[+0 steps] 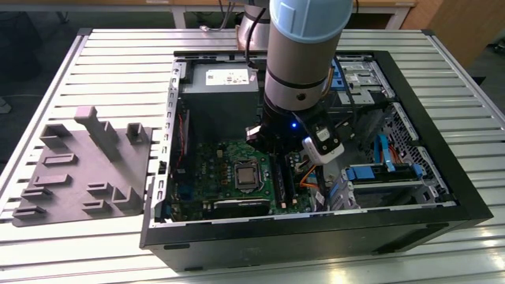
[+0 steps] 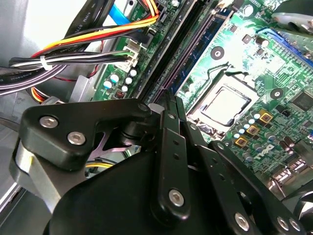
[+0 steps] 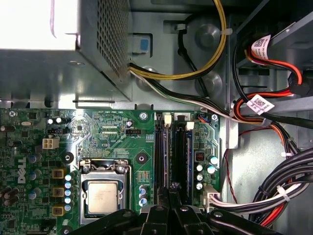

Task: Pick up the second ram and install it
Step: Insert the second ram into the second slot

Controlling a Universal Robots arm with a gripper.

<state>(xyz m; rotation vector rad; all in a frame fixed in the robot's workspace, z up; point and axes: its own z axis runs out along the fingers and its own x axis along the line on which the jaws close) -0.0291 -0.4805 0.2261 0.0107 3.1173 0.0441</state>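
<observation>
Now hand (image 3: 172, 192) over motherboard slots (image 3: 172, 152)

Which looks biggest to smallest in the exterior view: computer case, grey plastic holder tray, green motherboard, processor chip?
1. Computer case, largest.
2. Grey plastic holder tray.
3. Green motherboard, partly hidden by the arm, so it may come closer to the tray than it looks.
4. Processor chip, smallest.

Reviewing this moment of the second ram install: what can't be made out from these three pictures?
- Gripper fingertips: the arm's own linkage covers them in both wrist views, and the arm covers them in the exterior view.
- Whether the second ram is fully seated in its slot: its near end is covered by the gripper in the first wrist view.
- The upper ends of the motherboard slots in the exterior view: hidden behind the wrist.
</observation>
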